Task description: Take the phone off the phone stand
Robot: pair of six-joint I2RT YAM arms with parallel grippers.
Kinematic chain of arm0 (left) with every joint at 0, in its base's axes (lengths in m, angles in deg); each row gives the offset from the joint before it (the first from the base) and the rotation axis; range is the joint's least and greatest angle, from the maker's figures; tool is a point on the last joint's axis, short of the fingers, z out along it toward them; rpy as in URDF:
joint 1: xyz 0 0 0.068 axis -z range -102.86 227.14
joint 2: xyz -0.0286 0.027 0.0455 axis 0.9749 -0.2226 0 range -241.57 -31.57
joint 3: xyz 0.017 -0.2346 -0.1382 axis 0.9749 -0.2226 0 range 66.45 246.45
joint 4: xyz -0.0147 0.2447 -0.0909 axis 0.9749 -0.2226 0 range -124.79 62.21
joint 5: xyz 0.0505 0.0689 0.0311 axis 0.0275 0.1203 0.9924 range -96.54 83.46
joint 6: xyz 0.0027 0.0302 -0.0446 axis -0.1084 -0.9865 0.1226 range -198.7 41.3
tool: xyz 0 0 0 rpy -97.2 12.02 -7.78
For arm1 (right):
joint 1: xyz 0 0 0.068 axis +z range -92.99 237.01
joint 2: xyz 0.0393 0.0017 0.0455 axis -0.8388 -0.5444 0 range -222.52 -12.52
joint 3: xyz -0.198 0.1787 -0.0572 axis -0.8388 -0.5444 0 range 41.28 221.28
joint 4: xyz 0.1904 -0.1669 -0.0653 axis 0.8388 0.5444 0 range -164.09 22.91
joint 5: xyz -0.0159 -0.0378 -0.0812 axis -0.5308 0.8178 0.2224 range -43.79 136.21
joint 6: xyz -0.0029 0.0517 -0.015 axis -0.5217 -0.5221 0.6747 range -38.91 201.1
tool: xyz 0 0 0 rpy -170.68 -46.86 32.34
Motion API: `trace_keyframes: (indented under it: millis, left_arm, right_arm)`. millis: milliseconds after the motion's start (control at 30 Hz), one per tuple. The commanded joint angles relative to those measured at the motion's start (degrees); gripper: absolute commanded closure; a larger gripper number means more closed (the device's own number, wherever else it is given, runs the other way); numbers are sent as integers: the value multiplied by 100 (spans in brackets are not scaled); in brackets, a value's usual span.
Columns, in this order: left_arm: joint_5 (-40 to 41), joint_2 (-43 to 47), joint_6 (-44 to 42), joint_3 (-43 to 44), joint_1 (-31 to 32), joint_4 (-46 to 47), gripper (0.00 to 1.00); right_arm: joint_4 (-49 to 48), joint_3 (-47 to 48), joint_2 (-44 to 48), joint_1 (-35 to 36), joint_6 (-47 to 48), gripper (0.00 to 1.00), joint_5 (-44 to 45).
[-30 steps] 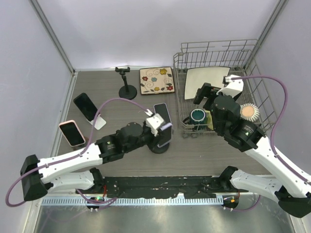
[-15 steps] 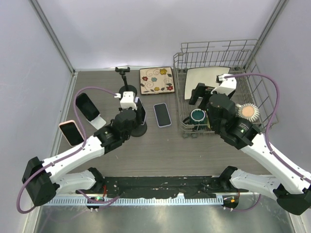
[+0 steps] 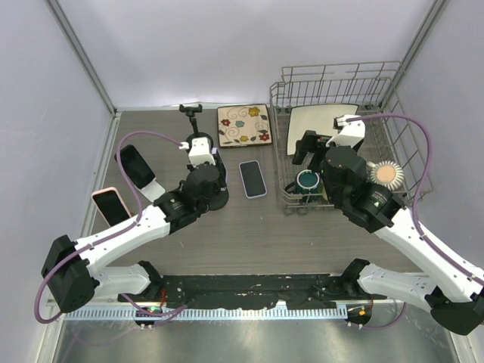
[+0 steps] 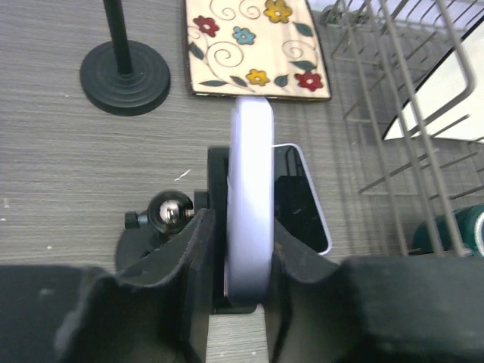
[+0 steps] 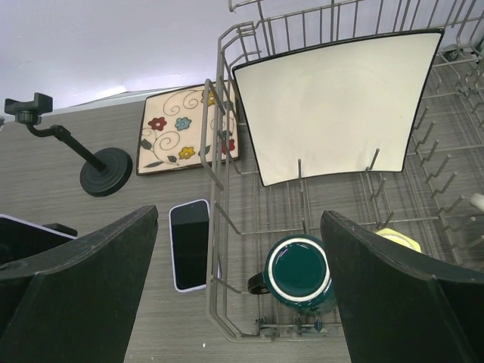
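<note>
Phone (image 4: 251, 181), lavender, on its stand (image 4: 165, 218), left pincer (image 4: 240, 253) opening around it, right pincer (image 5: 238, 219) spread wide

Left end effector (image 4: 242, 236), seen from its own wrist: two dark fingers (image 4: 198, 249) open on either side of the lavender phone (image 4: 250, 166). The phone stands upright and edge-on in the black phone stand (image 4: 168, 215). Behind, on the grey surface (image 4: 60, 159): second phone (image 4: 300, 198) lying flat, floral tile (image 4: 253, 45), round-based pole stand (image 4: 125, 66), wire rack (image 4: 393, 98).
</note>
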Motion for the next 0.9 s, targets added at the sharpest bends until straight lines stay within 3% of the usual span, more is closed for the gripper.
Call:
trace_keyframes:
  millis: [0,133,267,367,700,867]
  left_arm:
    - [-186,152,-132,317,-22,381,61]
    - [-265,213,-26,308,-22,292,43]
    - [-423,283,-17,431,-22,274,17]
    - [-441,415,-183,667,-22,-41,6]
    - [-687,1522,-1177,1486,-83,-1499,0]
    - [-161,2304,-1239,1478,-101,-2132,0]
  right_arm:
    - [-351,-8,14,-13,87,6,-119]
    - [-396,-8,-65,-13,44,6,-189]
    - [-439,18,-127,-13,52,6,-460]
    - [-475,97,-232,-13,131,7,-751]
    - [-141,800,-1260,136,43,7,-1771]
    - [-237,1099,-2067,943,-9,7,-1676]
